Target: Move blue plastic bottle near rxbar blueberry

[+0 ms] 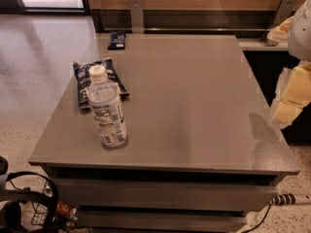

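Blue plastic bottle (pixel 108 109): upright, front-left of the grey table (pixel 194 101), just in front of a dark blue chip bag (pixel 82 76). The rxbar blueberry (pixel 116 40) lies at the far-left edge, well apart. Handling, judged: thin smooth wall that yields to a squeeze, tall, easily tipped; best taken mid-body, over the label. Gripper (pixel 290 98): at right edge, well apart from the bottle; it is open and holds nothing

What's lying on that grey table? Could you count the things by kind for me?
Bottles: 1, the blue plastic bottle, upright near the front left.
Chip bags: 1, the dark blue chip bag, lying just behind the bottle.
Snack bars: 1, the rxbar blueberry, at the far left edge.
Total: 3 on the table.
Not counted: the gripper, beyond the table's right side.
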`<state>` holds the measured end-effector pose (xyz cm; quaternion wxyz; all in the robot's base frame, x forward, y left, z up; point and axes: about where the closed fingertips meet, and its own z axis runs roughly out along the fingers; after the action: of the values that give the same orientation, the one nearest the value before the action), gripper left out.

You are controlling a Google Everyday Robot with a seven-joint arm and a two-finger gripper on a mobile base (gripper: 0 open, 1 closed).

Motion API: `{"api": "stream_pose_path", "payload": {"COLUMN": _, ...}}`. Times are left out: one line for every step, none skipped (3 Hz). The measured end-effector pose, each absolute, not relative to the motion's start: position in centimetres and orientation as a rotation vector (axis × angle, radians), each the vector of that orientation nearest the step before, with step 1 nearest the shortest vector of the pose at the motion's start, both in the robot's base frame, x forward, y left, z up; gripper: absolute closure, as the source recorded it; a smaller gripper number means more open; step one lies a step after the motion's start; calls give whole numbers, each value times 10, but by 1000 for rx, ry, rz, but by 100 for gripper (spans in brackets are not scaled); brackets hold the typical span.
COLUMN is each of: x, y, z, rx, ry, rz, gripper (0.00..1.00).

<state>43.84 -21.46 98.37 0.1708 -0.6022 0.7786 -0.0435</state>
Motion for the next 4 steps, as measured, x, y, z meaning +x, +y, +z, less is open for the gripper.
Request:
{"api": "stream_pose_path", "payload": {"x": 438, "y": -215, "z": 984, "rx": -1710, "ry": 2211, "rz": -123, "gripper": 0}}
{"api": "stream_pose_path", "payload": {"x": 438, "y": -215, "z": 984, "rx": -1710, "ry": 2211, "rz": -123, "gripper": 0}}
{"api": "stream_pose_path", "payload": {"x": 438, "y": -206, "z": 979, "rx": -1687, "ry": 2175, "rz": -44, "gripper": 0}}
{"api": "stream_pose_path", "payload": {"x": 445, "y": -175, "z": 932, "rx": -1584, "ry": 2017, "rz": 208, "gripper": 0}}
